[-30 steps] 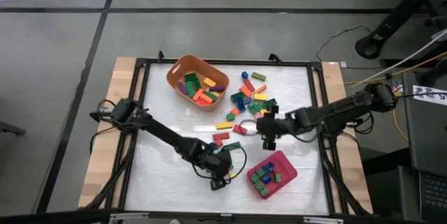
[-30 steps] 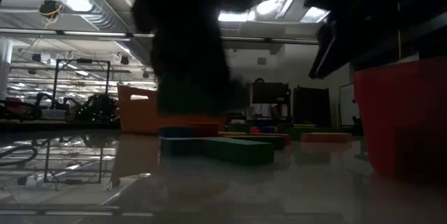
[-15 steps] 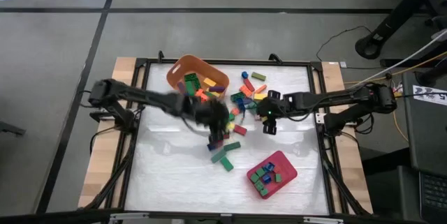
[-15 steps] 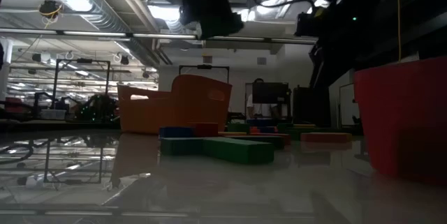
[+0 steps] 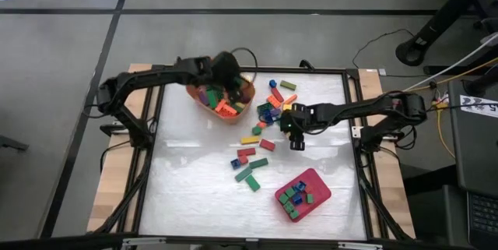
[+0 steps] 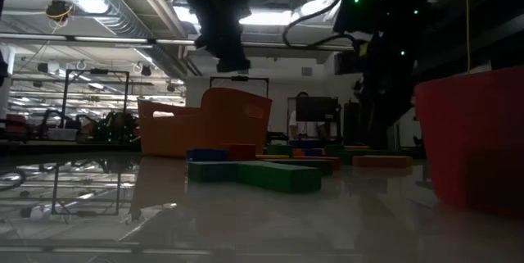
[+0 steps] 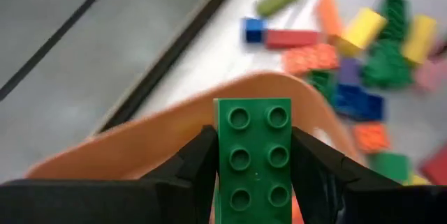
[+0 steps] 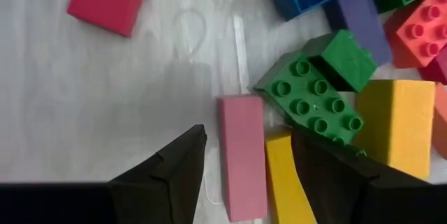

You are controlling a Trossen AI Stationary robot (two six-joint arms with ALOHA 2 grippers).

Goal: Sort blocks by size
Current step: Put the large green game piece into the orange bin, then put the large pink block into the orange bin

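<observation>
My left gripper (image 5: 232, 79) hangs over the orange tub (image 5: 220, 90), shut on a long green brick (image 7: 253, 155). In the low view it hangs high above the tub (image 6: 205, 124). My right gripper (image 8: 255, 182) stands open low over the table right of the middle (image 5: 293, 131). A pink brick (image 8: 242, 154) and a yellow brick (image 8: 283, 178) lie flat on the table between its fingers, and I see no touch. A green brick (image 8: 311, 91) leans against others just beyond. Loose blocks (image 5: 276, 106) lie at the far right, and a few more (image 5: 250, 164) in the middle. My left gripper pinches the green brick by its two long sides (image 7: 218, 168) between the two fingers. The brick lies along the fingers, its studded face toward the wrist camera and its far end sticking out past the fingertips. The fingers slant downward. The brick is lifted clear above the tub's rim (image 7: 174, 123).
The orange tub holds several coloured bricks. A pink-red tray (image 5: 303, 194) with small bricks sits at the near right and stands tall in the low view (image 6: 467, 140). A dark frame rail (image 5: 249, 69) borders the table. Bare white surface (image 5: 194, 188) lies at the near left.
My left gripper has swung from the near middle beside the tray, up and toward the table's far left, and now hangs over the orange tub. My right gripper has gone a little toward the far edge and the left, and has sunk lower over the bricks.
</observation>
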